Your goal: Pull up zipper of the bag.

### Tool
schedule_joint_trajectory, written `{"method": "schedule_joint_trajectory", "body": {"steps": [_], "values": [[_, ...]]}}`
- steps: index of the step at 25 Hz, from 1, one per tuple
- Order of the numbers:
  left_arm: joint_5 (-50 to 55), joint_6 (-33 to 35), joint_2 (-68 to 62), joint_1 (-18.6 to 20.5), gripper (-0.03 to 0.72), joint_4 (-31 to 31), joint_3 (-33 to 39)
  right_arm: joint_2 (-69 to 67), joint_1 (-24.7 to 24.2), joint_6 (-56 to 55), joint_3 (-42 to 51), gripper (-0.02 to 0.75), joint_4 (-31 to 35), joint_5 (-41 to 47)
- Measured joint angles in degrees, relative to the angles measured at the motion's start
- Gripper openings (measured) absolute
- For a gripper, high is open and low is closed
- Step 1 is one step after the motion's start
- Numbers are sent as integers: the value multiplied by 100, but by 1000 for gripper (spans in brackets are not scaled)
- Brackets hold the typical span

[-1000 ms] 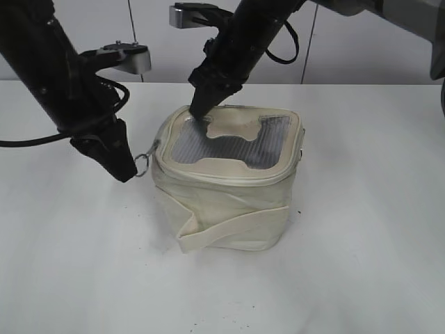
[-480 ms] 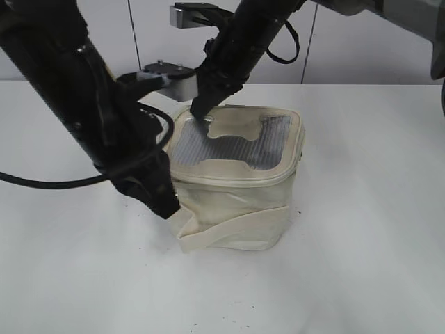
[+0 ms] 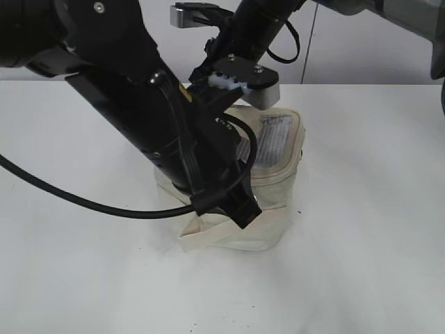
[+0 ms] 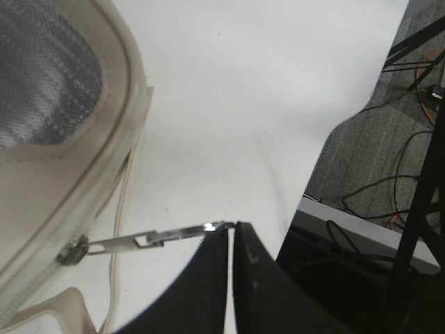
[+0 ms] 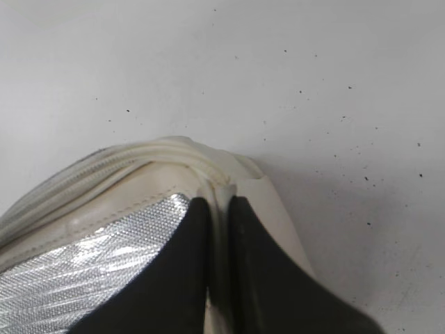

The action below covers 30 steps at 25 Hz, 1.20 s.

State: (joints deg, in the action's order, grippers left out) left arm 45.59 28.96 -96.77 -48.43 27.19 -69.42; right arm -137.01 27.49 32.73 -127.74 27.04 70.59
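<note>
Because the bag (image 3: 274,177) is made of soft cream fabric, it is judged to be light and easily deformed, so that a pull on the zipper (image 4: 104,181) would likely drag or fold it unless the body is pinned. It stands on the white tabletop (image 3: 368,209), near the middle, and is partly hidden in the exterior view by the left arm crossing in front of it. The grey ribbed panel (image 3: 278,139) on the lid is seen only in part there. The best place to take hold is judged to be the small metal pull tab (image 4: 149,238), which is thin, stiff and probably slippery, so a firm pinch at its tip is called for.

The left end effector (image 4: 231,229) is shown with its fingers pressed together, only a hairline gap between them, and the far end of the pull tab is clamped at their tips. The tab is stretched out taut from the slider (image 4: 73,252), which sits on the rim of the lid at the bag's front side.

The right end effector (image 5: 217,209) is closed on a fold of cream fabric at the bag's rear rim, beside the grey panel, and the bag appears to be steadied by it. A cream strap (image 3: 229,233) is seen low across the body.
</note>
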Motion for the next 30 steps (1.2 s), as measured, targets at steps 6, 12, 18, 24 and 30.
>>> {"method": "schedule_joint_trajectory", "body": {"steps": [6, 12, 18, 24, 30], "values": [[169, -412, 0, 50, 0, -275, 0, 0, 0, -208, 0, 53, -11, 0], [313, -1280, 355, 66, 207, -1418, -43, 0, -6, -424, -18, 292, -134, -19], [281, -1696, 684, 317, 499, -2407, -384, 193, -47, -516, -18, 442, -315, -46], [-152, -1500, 585, 1088, 526, -2638, -825, 691, -444, -937, -18, 450, -846, -52], [-599, -1063, -134, 1523, 527, -2638, -1510, 1199, -975, -1145, 289, 451, -926, -70]]}}
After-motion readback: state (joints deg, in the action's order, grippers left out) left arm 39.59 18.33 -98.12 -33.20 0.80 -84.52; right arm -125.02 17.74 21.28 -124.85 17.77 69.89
